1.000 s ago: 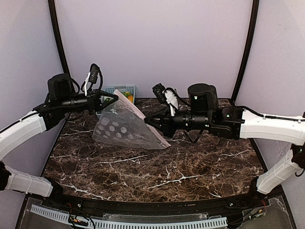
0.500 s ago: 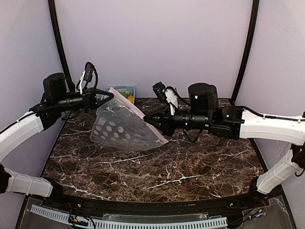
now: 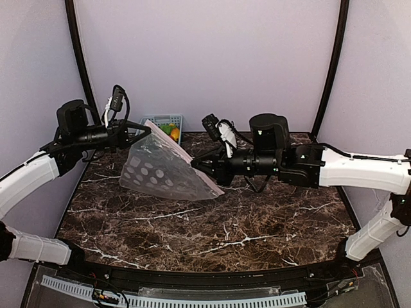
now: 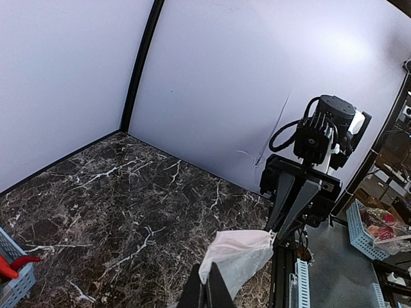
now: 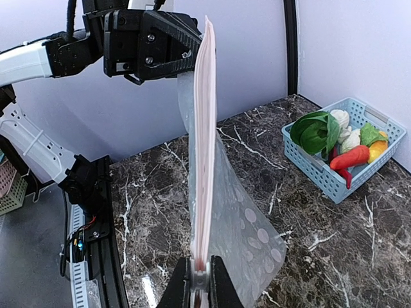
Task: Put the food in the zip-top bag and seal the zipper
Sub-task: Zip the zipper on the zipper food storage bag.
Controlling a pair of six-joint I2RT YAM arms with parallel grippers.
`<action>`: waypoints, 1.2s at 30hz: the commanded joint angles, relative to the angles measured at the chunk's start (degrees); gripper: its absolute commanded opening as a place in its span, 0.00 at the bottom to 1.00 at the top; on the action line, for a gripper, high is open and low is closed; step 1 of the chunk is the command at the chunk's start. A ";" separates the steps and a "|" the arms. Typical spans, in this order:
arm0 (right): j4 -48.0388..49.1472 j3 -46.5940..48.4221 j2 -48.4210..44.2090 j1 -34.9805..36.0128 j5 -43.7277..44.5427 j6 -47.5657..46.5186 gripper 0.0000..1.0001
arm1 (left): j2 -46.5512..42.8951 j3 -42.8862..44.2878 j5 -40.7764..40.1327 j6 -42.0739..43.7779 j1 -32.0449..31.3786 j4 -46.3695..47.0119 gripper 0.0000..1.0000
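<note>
Currently, the left gripper (image 3: 146, 128) is seen with its jaws pressed together on the upper far corner of the zip-top bag (image 3: 160, 172). The bag is held stretched above the counter (image 3: 225, 234), with the zipper (image 3: 178, 149) drawn taut along its upper edge. Behind it, the food (image 5: 334, 140) is contained in the light-blue basket (image 3: 154, 120) at the back of the counter. At the zipper's other end, the strip is pinched by the jaws of the right gripper (image 3: 196, 165).
</note>
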 commanded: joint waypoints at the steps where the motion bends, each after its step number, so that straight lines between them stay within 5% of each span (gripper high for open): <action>1: -9.74 0.06 1.00 0.37 -4.02 0.89 0.03 | -0.53 -0.01 -3.28 -1.94 3.60 8.60 0.01; 26: -7.04 0.52 0.00 0.30 1.99 1.86 0.47 | 2.50 0.85 3.42 -4.53 1.90 10.53 0.01; 36: -6.22 5.51 2.29 0.05 3.54 -1.72 0.44 | 2.95 1.03 3.93 -4.53 1.34 10.27 0.01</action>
